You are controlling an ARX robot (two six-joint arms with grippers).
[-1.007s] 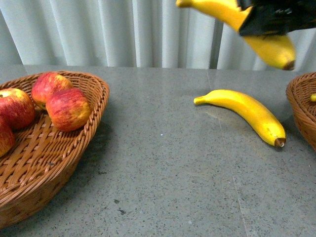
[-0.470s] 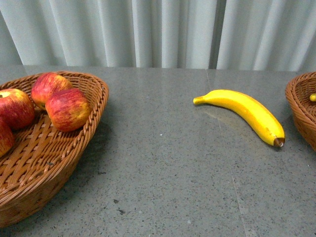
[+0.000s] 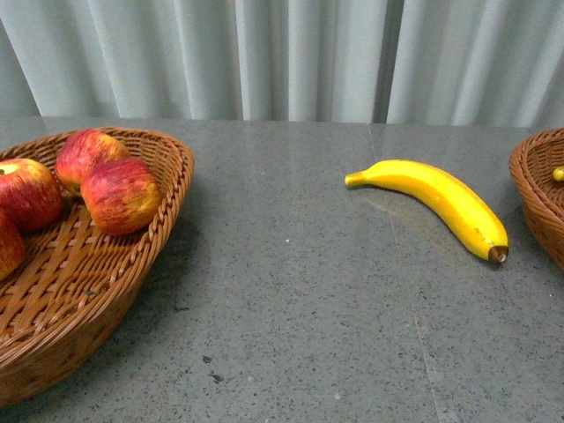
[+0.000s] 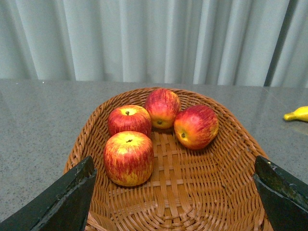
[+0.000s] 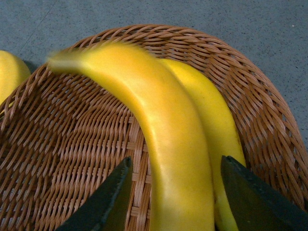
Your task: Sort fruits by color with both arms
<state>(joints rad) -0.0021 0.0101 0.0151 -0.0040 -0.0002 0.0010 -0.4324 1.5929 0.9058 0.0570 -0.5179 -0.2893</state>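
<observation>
So the sorting looks mostly done. Four apples (image 4: pixel 129 157) are bunched at the far end of the left basket (image 3: pixel 167 176), all reds kept on the left arm's side. The left gripper (image 4: pixel 174 163) is spread wide with nothing in it and is parked over that basket, probably because no red fruit can be seen out on the table (image 3: pixel 291 291).

The action is on the right. A banana (image 5: pixel 168 144) is straddled by the right gripper (image 5: pixel 176 161) just above the right basket (image 5: pixel 72 144). Whether it's actually pinched or already let go can't be told, since a sliver of wicker shows beside one finger and the contact spots are out of view. Its long axis runs straight away from the wrist, its stem end is blurred, and it's lined up nearly parallel with a second banana (image 5: pixel 216 115) lying alongside, so a tidy side-by-side drop seems to be the aim. A third yellow one (image 5: pixel 9 72) is just caught at the basket's edge.

One banana (image 3: pixel 436 196) is left on the table, nearer the right basket than the left. It's laid diagonally, with the stem pointed back-left and the brown tip aimed forward at the right basket — an easy job for the right arm, with the fingers to be set across the curve.
</observation>
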